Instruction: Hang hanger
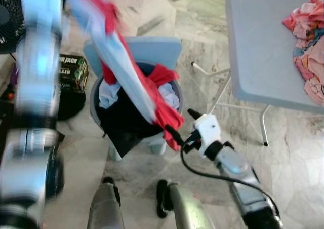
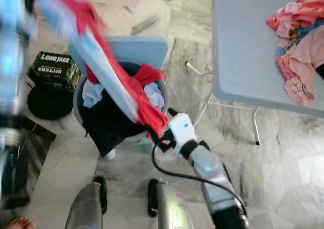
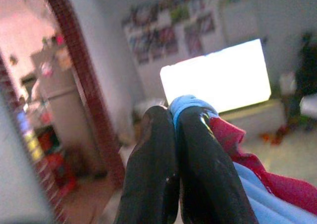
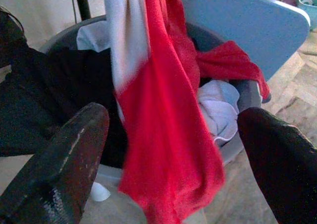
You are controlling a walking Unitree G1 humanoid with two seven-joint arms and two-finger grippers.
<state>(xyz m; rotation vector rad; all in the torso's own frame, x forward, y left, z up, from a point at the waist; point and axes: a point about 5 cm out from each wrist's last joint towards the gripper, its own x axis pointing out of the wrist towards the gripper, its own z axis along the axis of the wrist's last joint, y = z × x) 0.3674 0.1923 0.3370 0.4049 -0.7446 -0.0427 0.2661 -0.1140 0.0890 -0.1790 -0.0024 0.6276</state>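
Marble floor (image 1: 283, 168), red-and-blue garment (image 1: 126, 82) pinched in left gripper (image 3: 174, 135) above basket (image 1: 96, 94), right gripper (image 4: 173, 149) spread wide

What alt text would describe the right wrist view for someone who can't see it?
A red and light-blue garment hangs between the right gripper's open black fingers, over a grey laundry basket of clothes. A light-blue chair back stands behind the basket.

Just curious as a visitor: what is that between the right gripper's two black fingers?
In the right wrist view, the hanging red and light-blue garment lies between the open right gripper fingers, untouched, with the laundry basket behind.
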